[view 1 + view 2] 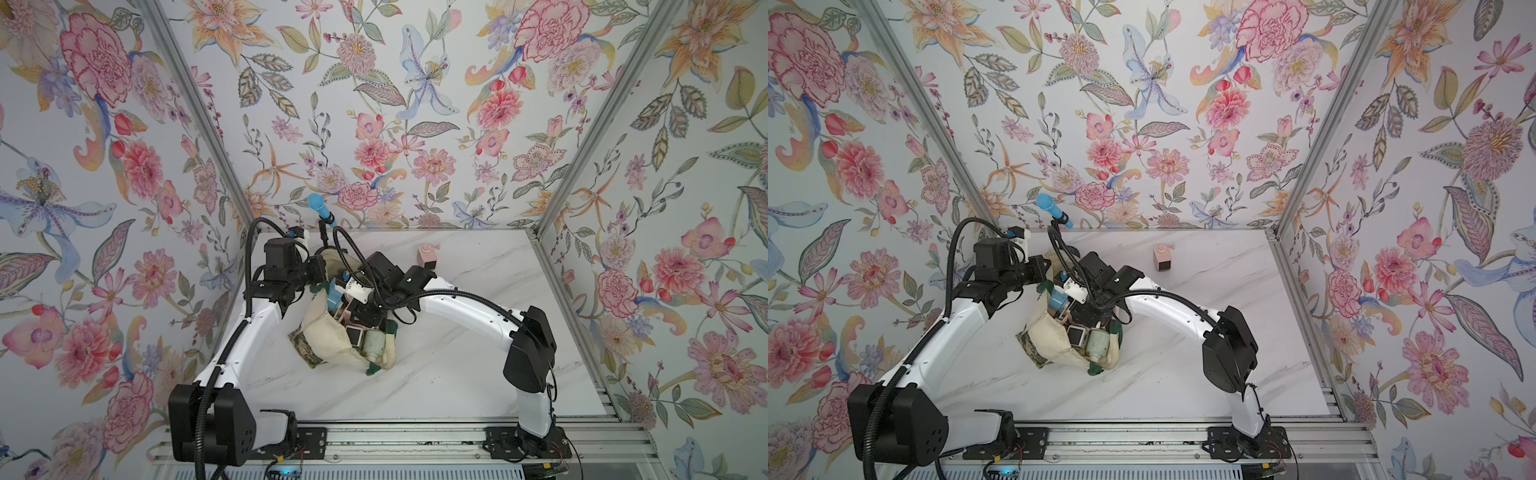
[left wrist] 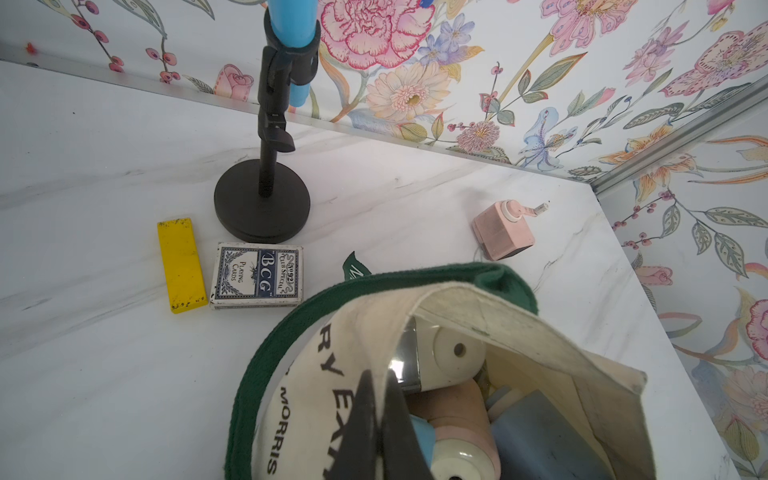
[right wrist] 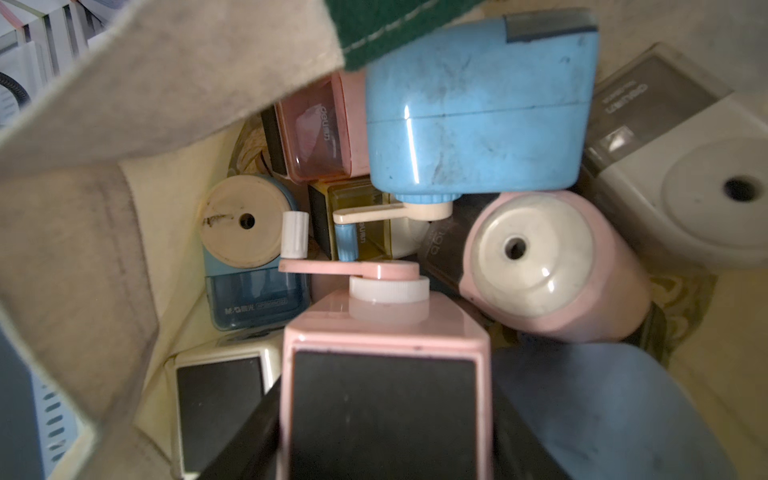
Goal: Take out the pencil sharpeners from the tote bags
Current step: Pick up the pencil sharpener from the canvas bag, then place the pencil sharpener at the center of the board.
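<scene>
The cream tote bag (image 1: 322, 332) with green handles lies slumped at mid-table, its mouth open and several pencil sharpeners inside. My left gripper (image 2: 380, 399) is shut on the bag's lettered rim (image 2: 332, 374), holding it up. My right gripper (image 3: 384, 415) reaches into the bag. Its dark fingers (image 3: 249, 436) press both sides of a pink pencil sharpener (image 3: 382, 324) with a dark square face. Around it lie a blue sharpener (image 3: 478, 112), a round-fronted pink one (image 3: 552, 266) and a cream one (image 3: 685, 187). One pink sharpener (image 1: 427, 256) stands alone on the table at the back right.
A black microphone stand (image 2: 262, 208) with a blue microphone (image 1: 319, 206) stands at the back, behind the bag. A flat yellow bar (image 2: 181, 266) and a deck of playing cards (image 2: 257, 276) lie beside its base. Floral walls close in the marble table (image 1: 478, 374) on three sides.
</scene>
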Controlling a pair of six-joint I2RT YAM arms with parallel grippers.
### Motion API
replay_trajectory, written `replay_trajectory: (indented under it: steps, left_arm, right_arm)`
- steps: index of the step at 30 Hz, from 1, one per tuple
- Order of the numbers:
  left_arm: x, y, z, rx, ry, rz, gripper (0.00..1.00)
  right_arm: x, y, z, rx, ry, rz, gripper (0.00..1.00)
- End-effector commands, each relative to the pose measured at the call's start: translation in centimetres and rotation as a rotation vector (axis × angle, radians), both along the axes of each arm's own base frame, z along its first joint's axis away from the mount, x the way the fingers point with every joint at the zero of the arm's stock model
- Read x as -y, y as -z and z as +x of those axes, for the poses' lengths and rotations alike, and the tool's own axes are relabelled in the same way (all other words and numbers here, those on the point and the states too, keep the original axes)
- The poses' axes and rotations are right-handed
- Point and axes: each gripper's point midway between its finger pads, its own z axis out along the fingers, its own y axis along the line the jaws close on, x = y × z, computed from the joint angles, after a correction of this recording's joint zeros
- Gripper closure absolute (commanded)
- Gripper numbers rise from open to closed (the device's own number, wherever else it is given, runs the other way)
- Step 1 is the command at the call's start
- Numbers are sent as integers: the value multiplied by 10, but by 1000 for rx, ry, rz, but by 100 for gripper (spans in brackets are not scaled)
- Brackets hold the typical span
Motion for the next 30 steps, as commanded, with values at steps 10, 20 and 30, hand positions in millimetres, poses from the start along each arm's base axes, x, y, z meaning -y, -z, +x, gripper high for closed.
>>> replay_trajectory:
  steps: [10,20,30]
  left_arm:
    - [-3,-16,-1,52,-2,3,100]
    - [-3,-15,-1,51,-4,3,100]
    - [-3,-16,-2,52,-3,5,100]
  right_arm:
    - [14,-51,-21,36,-2,97,71]
    - [48,-109,2,110,127,263,75]
    - [129,-146,73,202,483,392,76]
